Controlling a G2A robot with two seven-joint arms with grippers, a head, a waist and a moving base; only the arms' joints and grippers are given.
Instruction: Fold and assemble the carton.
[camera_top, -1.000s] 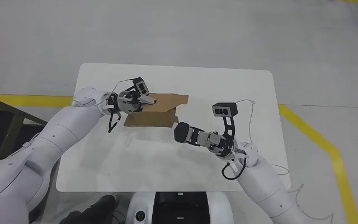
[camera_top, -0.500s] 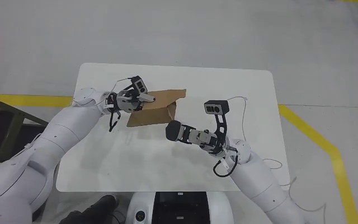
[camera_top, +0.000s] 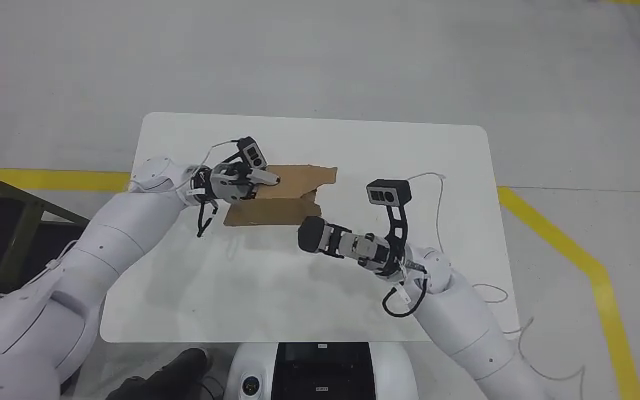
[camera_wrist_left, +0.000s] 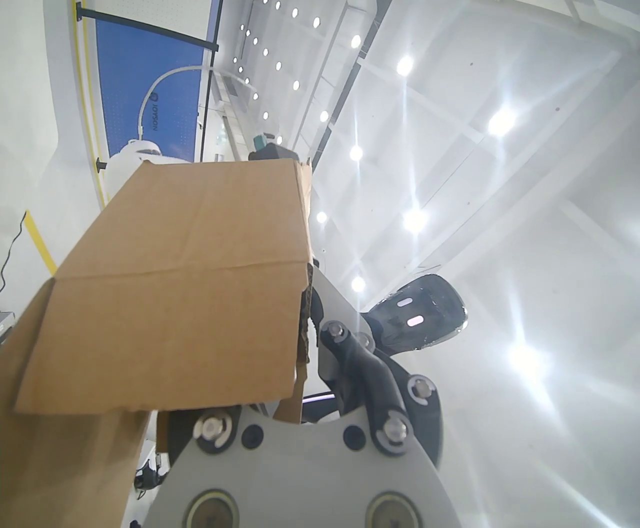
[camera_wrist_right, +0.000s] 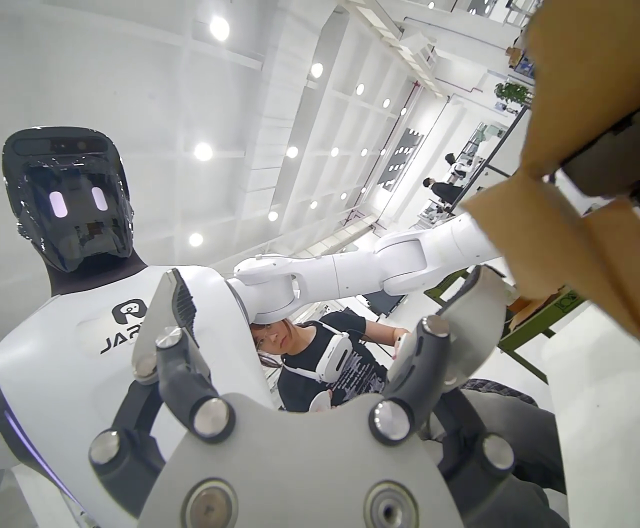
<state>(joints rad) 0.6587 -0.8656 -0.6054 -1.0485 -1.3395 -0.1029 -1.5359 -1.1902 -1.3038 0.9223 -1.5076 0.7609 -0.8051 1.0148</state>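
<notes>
The carton (camera_top: 285, 195) is made of brown corrugated cardboard with a matte surface. It is held in the air above the white table (camera_top: 400, 160), which is smooth and has rounded corners. The carton is a little left of the middle of the table and toward the far side.

It has a long and low shape and is not yet a box. In the top view two panels meet along a straight fold, the far one lighter and the near one darker. The right end has an uneven, notched edge. In the left wrist view the panel (camera_wrist_left: 175, 300) is flat with straight pressed creases, and its rim is rough, so the wavy inner layer shows.

The left gripper (camera_top: 258, 180) is at the left end of the carton and is clamped on the cardboard. The sheet passes between its fingers, and one dark finger (camera_wrist_left: 350, 360) stands against the edge.

The right gripper (camera_top: 312, 236) is just beside the near right corner of the carton. I cannot tell if it touches it. Its fingers (camera_wrist_right: 175, 315) are flat grey plates with a ribbed pad. They stand wide apart with nothing held between them.
</notes>
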